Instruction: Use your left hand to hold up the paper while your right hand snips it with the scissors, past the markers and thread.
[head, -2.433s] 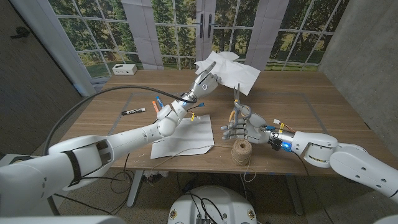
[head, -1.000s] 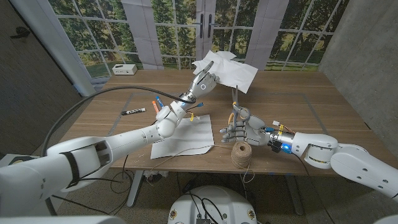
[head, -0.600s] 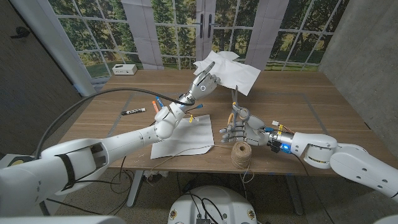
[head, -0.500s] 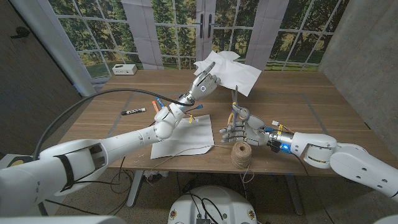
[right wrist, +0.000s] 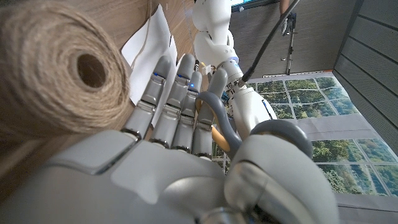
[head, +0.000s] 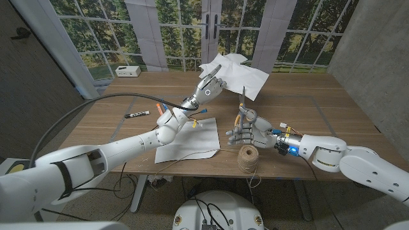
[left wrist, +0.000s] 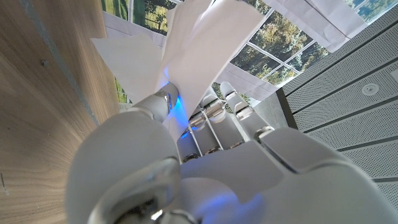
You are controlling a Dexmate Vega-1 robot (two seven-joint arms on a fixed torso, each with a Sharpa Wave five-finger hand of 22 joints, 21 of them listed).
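Observation:
My left hand (head: 209, 87) is raised over the middle of the table and pinches a crumpled white paper (head: 235, 75) by its left edge, holding it up in the air. In the left wrist view the paper (left wrist: 208, 43) fans out from between the fingers of the left hand (left wrist: 205, 168). My right hand (head: 248, 133) grips the scissors (head: 243, 99) by the handles, blades pointing up just below the paper's lower edge. The scissors' grey and orange handles (right wrist: 217, 127) sit inside the right hand (right wrist: 155, 174).
A spool of twine (head: 247, 157) stands just in front of my right hand, close against it (right wrist: 56, 81). A flat white sheet (head: 192, 142) lies under my left forearm. A black marker (head: 137, 114) and coloured markers (head: 162, 105) lie to the left. A white box (head: 128, 71) sits far left.
Almost nothing: the held paper and the scissors' blades shift slightly, and both hands stay where they were.

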